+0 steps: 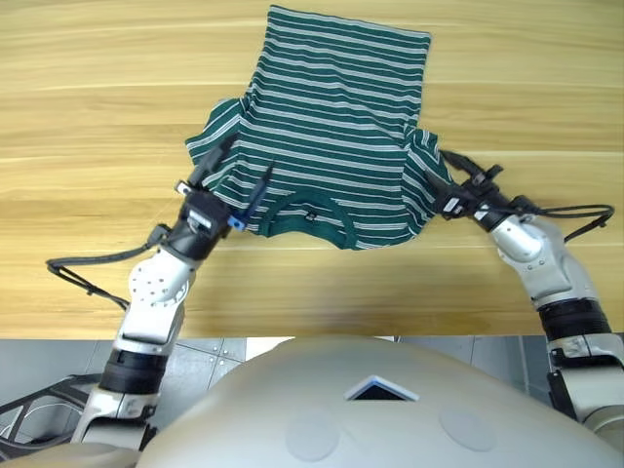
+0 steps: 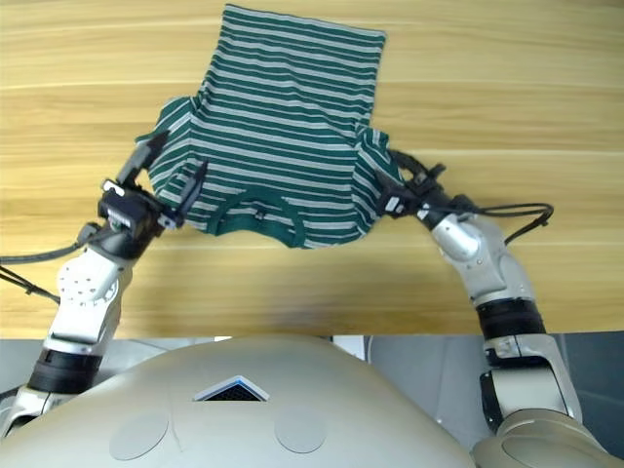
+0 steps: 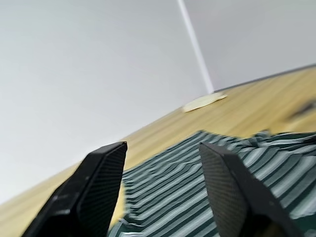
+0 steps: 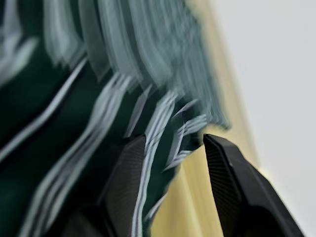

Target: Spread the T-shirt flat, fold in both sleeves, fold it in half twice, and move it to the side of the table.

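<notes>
t-shirt [image 1: 336, 127]: green-white striped knit, mid wood-grain table [image 1: 88, 107], collar toward me, sleeves rumpled. i see left tool [image 1: 239, 180] spread, angled over left sleeve. right tool [image 4: 173, 143] spread, sleeve hem between its fingers.

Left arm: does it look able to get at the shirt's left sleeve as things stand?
Probably yes: the left gripper is open well above the sleeve, and nothing lies between them.

Rounded silver-grey arm shells [image 1: 156, 288] carry black elbow collars [image 1: 136, 369], thin black looping cables [image 1: 575, 208], a small blue clip [image 1: 237, 222] by the left wrist, and black carbon-weave fingers [image 3: 232, 192].
</notes>
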Controlling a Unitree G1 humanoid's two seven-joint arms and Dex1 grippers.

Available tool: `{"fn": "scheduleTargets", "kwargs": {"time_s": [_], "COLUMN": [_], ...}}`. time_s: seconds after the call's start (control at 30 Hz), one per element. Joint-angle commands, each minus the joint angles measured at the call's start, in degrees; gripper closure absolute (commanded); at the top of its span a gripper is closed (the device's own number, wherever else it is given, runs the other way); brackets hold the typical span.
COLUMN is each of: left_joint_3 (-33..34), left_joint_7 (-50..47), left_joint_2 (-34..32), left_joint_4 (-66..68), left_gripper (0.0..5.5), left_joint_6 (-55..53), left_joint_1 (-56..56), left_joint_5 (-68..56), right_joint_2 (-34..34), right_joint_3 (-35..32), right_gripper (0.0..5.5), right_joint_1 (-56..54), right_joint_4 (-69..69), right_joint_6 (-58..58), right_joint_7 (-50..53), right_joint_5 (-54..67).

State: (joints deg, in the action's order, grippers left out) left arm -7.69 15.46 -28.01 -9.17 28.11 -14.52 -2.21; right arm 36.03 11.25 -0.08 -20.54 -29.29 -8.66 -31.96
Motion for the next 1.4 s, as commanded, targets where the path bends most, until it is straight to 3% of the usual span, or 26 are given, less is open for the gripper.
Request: {"fn": "scheduleTargets", "kwargs": {"time_s": [0.03,0.23,0.53,0.73,0.8,0.87,1.03,1.13,1.4], "left_joint_3": [3.3,8.5,11.6,12.1,12.4,12.4,12.9,13.0,10.1], "left_joint_7": [-2.3,-4.4,-6.1,-6.1,-6.2,-6.3,-8.9,-11.5,-12.6], "left_joint_2": [0.7,0.2,2.3,2.9,3.0,3.3,5.5,6.9,8.7], "left_joint_4": [2.4,4.1,5.4,6.6,7.3,8.0,12.3,17.1,26.6], "left_gripper": [2.79,2.79,2.79,2.79,2.79,2.79,2.79,2.79,2.79], "left_joint_6": [-2.4,-3.9,-4.0,-3.3,-3.2,-3.2,-3.0,-2.9,-0.1], "left_joint_1": [3.8,4.6,4.6,5.0,5.4,6.2,9.9,13.9,21.6], "left_joint_5": [5.2,8.7,9.3,9.3,9.1,9.1,9.8,10.8,13.1], "right_joint_2": [-1.4,2.4,10.1,4.6,1.1,-1.6,-9.6,-12.9,-8.8], "right_joint_3": [3.1,1.5,-3.9,-5.6,-3.0,2.2,17.7,23.2,33.8], "right_gripper": [3.34,3.34,3.34,3.34,3.34,3.34,3.34,3.34,3.34], "right_joint_1": [-2.6,-2.8,4.0,3.7,2.8,1.3,-14.9,-22.0,-25.8], "right_joint_4": [-9.9,-13.8,0.1,17.6,22.9,22.5,2.2,-1.7,5.0], "right_joint_6": [2.3,2.0,2.5,-3.2,-3.8,-3.1,4.2,4.2,-3.7], "right_joint_7": [2.7,7.5,6.7,6.2,3.8,0.8,2.7,4.1,-6.1], "right_joint_5": [-3.7,-2.3,-0.3,9.5,13.4,9.5,-16.3,-23.6,-29.8]}}
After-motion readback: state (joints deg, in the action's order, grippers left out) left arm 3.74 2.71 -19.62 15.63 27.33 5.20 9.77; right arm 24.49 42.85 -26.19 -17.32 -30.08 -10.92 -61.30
